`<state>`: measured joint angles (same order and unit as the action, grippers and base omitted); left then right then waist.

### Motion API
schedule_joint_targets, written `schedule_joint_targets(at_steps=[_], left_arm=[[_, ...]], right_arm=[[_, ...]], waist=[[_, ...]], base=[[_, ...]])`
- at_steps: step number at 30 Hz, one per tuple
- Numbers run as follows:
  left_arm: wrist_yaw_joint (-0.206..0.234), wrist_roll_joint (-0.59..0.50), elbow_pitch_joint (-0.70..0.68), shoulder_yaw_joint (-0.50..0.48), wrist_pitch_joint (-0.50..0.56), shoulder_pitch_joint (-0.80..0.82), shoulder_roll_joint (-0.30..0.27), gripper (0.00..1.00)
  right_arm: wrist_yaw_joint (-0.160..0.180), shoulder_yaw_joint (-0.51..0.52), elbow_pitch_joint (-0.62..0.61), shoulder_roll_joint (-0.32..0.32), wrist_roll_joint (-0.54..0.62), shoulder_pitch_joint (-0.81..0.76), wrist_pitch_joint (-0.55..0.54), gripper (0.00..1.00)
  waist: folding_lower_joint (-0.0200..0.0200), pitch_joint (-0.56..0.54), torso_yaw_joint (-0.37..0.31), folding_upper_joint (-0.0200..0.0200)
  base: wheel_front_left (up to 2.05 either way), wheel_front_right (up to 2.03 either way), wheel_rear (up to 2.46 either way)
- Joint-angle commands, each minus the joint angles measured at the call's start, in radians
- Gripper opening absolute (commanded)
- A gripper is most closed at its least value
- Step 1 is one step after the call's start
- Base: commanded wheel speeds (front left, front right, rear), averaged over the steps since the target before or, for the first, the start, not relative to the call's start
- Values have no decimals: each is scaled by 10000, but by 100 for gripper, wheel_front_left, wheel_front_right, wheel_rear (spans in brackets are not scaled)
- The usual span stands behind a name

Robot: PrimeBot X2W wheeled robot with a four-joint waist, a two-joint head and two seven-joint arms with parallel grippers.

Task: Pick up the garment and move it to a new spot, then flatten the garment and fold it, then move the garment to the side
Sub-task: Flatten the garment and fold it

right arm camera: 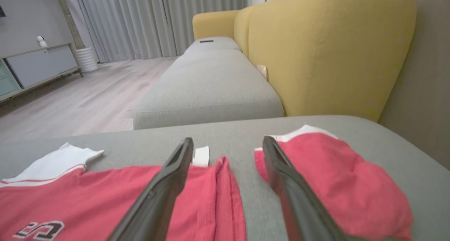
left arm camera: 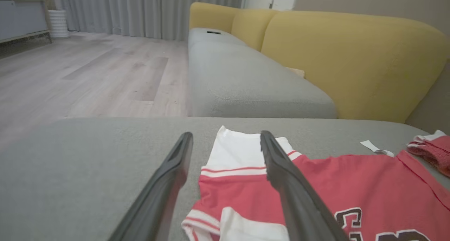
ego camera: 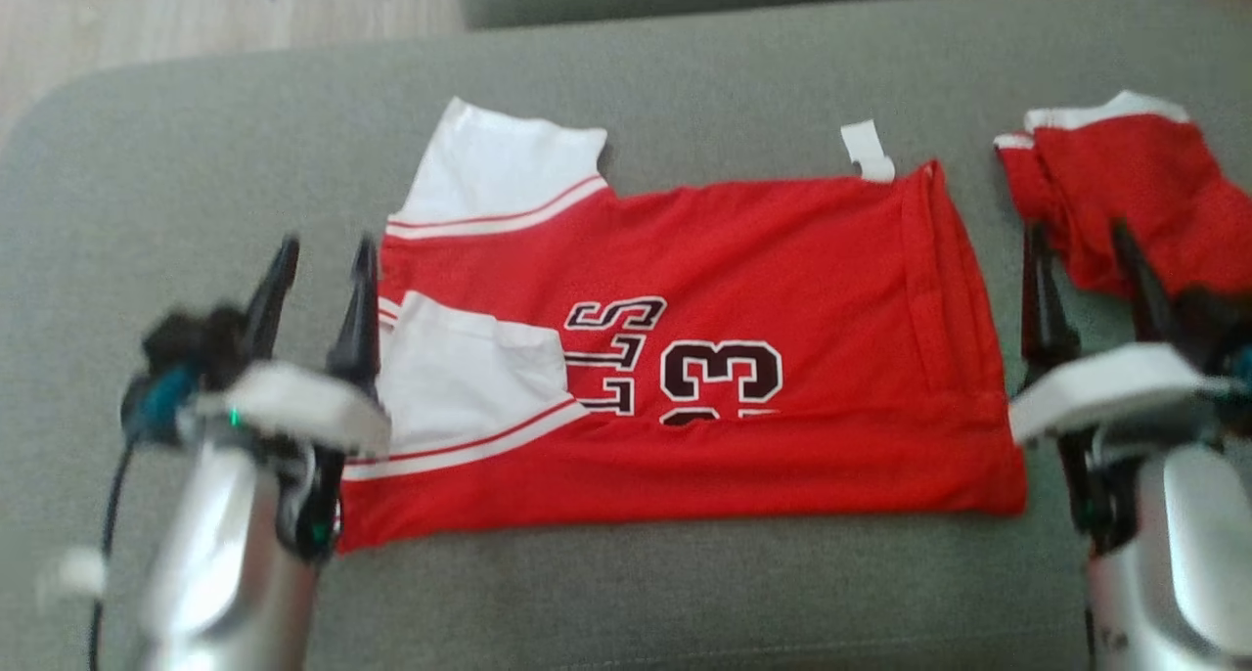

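Grey woven cushion bears smooth red folded jersey.

Grey sofa seat, yellow backrest behind; pale wood floor, grey curtains, low cabinet by wall.

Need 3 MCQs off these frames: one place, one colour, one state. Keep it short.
1. The small red garment lies where relative to the jersey? A on top of it; B to the robot's right, apart; C to the robot's left.
2. The jersey's sleeves are: A white; B black; C yellow.
3. The left gripper and right gripper are: A both shut on cloth; B one shut; C both open, empty.
Key: B, grey cushion shows between them; A, white panels with red stripes; C, fingers spread, nothing held.
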<state>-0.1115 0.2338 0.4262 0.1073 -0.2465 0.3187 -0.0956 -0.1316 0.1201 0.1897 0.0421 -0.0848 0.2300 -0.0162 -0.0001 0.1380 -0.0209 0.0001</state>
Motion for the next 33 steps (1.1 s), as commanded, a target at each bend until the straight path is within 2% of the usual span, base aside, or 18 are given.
schedule_joint_targets(at_steps=[1, 4, 8, 9, 13, 17, 22, 33], left_arm=[[-101, 173, 21, -7, 386, 1346, -459, 100], [-179, 449, 721, 975, 1457, 3015, -1091, 100], [-187, 1788, 1443, 2655, 2872, 5059, -2123, 100], [-187, 1788, 1443, 2655, 2872, 5059, -2123, 100], [-189, 3076, 1756, 4565, 4018, 6491, -3351, 100], [-190, 4052, 2169, 5769, 4697, 7600, -4195, 100], [-190, 5124, 3061, 6318, 4973, 8461, -4603, 100], [-191, 5853, 4356, 7426, 4781, 9481, -4996, 100]], right_arm=[[9, -383, -451, 81, 115, 727, 9, 100], [9, -485, -555, 88, 258, 1404, -169, 100], [9, -758, -631, 172, 283, 2313, -362, 100], [9, -758, -631, 172, 283, 2313, -362, 100], [9, -1122, -673, 328, 182, 3092, -448, 100], [9, -1435, -741, 502, 78, 3552, -554, 100], [9, -1638, -937, 588, -90, 3849, -636, 100], [9, -1940, -1249, 472, -55, 4243, -707, 100]], waist=[[1, 663, -193, -1], [1, 1234, -312, -1], [1, 1945, -664, -1], [1, 1945, -664, -1], [1, 2550, -1097, -1], [1, 3052, -1435, -1], [1, 3540, -1758, -1], [1, 4247, -2196, -1]], base=[[0, 0, 0], [0, 0, 0], [0, 0, 0], [0, 0, 0], [0, 0, 0], [0, 0, 0], [0, 0, 0], [0, 0, 0]])
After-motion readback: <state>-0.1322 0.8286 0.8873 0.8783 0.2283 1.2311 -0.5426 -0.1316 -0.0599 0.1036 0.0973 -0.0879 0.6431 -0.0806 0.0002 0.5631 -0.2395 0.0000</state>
